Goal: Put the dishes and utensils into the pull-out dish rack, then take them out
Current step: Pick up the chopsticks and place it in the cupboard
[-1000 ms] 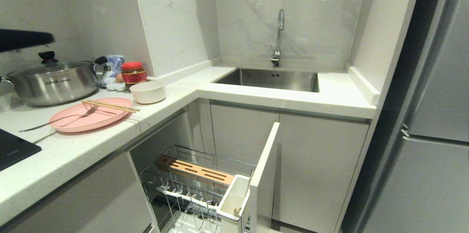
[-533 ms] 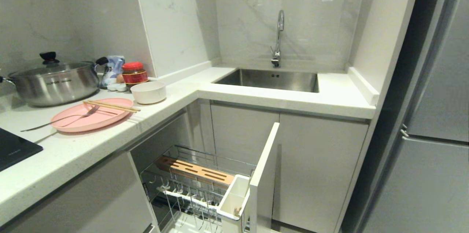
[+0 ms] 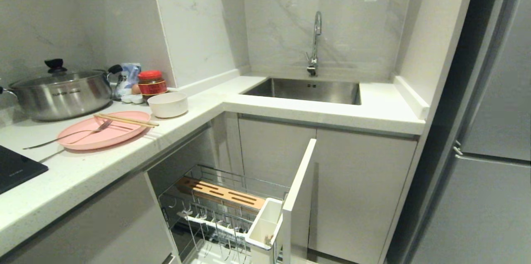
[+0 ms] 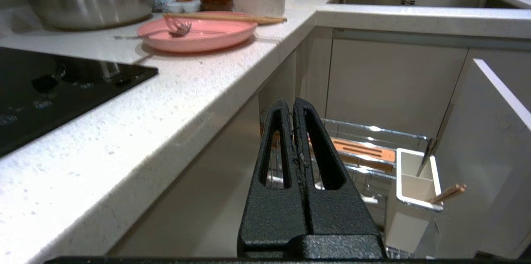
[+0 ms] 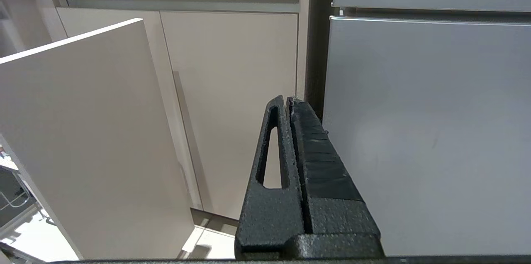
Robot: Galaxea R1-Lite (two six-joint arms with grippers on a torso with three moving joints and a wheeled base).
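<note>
On the counter lies the pink plate (image 3: 101, 131) (image 4: 199, 33), with the chopsticks (image 3: 126, 120) (image 4: 226, 17) across its far rim and the fork (image 3: 66, 137) (image 4: 174, 29) resting in it. Behind it stands the off-white bowl (image 3: 168, 104) (image 4: 259, 2). The pull-out dish rack (image 3: 224, 210) (image 4: 373, 147) is drawn out below the counter. Wooden stick ends (image 4: 448, 193) poke from its white holder (image 3: 265, 224). My left gripper (image 4: 292, 104) is shut and empty, below counter height, pointing at the rack. My right gripper (image 5: 288, 100) is shut and empty, parked low beside the cabinets. Neither arm appears in the head view.
A lidded steel pot (image 3: 58, 91), a red-lidded jar (image 3: 151, 82) and a black cooktop (image 3: 16, 168) share the left counter. The sink (image 3: 307, 89) lies at the back. The rack's white cabinet front (image 3: 298, 189) juts out. A grey fridge (image 3: 498, 131) fills the right.
The dark shape of my left arm at the upper left of the head view has dropped out of sight. The dishes and utensils have not moved.
</note>
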